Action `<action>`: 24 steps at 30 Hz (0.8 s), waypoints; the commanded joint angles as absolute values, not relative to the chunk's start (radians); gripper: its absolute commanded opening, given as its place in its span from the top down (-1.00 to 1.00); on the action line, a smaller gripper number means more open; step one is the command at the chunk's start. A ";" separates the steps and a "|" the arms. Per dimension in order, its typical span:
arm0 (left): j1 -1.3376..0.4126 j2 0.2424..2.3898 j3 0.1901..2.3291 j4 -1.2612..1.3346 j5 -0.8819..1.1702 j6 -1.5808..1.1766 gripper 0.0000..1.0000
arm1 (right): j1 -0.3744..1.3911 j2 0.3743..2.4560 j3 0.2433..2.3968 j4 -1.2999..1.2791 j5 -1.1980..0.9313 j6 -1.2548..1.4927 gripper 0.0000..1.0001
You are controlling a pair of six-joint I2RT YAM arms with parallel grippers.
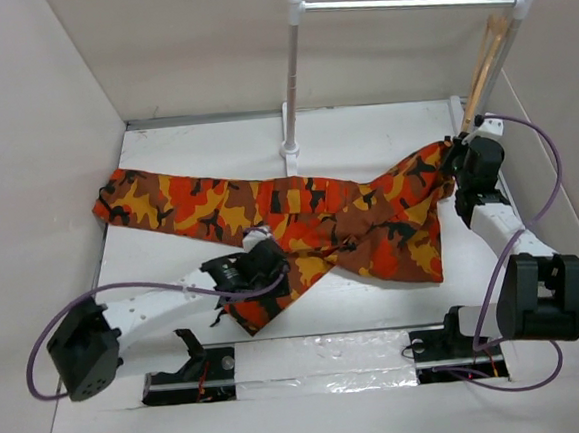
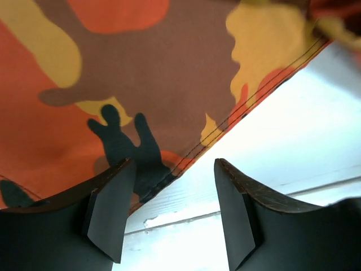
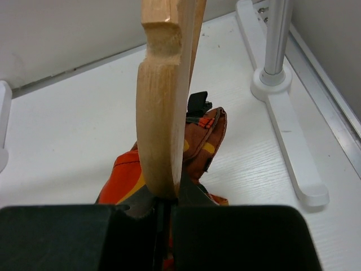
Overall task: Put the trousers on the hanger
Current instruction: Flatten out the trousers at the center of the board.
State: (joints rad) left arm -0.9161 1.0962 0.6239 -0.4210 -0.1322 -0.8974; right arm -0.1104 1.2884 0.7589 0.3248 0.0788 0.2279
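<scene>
The camouflage trousers (image 1: 300,221) lie spread across the table from the far left to the right side. My left gripper (image 1: 263,261) hovers over their near edge. In the left wrist view it (image 2: 172,209) is open and empty, with the stitched hem of the trousers (image 2: 141,73) running just past the left finger (image 2: 110,209) and bare table between the fingers. My right gripper (image 1: 465,154) is shut on a bunch of the trousers, beside the lower end of the tan wooden hanger (image 1: 486,66), which leans up towards the rail. In the right wrist view the hanger (image 3: 163,113) stands in front of the gripper's fingers, with a bunch of trousers (image 3: 206,141) right behind it.
A white rail (image 1: 403,3) on two posts stands at the back, its left post (image 1: 292,86) mid-table and its right post foot (image 3: 287,130) close beside my right gripper. White walls enclose the table on the left, back and right.
</scene>
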 commanded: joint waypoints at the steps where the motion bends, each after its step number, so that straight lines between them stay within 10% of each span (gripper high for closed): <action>1: -1.038 1.181 0.698 -0.465 -0.294 -0.920 -0.11 | -0.135 1.299 0.821 0.394 0.051 0.207 1.00; 13: -1.181 1.419 0.703 -0.453 -0.402 -0.902 -0.15 | -0.135 1.321 0.828 0.407 0.035 0.213 1.00; 16: -1.190 1.448 0.692 -0.420 -0.384 -0.874 0.23 | -0.147 1.325 0.844 0.399 0.026 0.218 1.00; 18: -1.190 1.450 0.712 -0.443 -0.417 -0.856 1.00 | -0.161 1.327 0.845 0.399 0.018 0.224 1.00; 24: -1.163 1.226 0.926 -0.817 -0.720 -0.960 1.00 | -0.202 1.353 0.879 0.382 0.028 0.222 1.00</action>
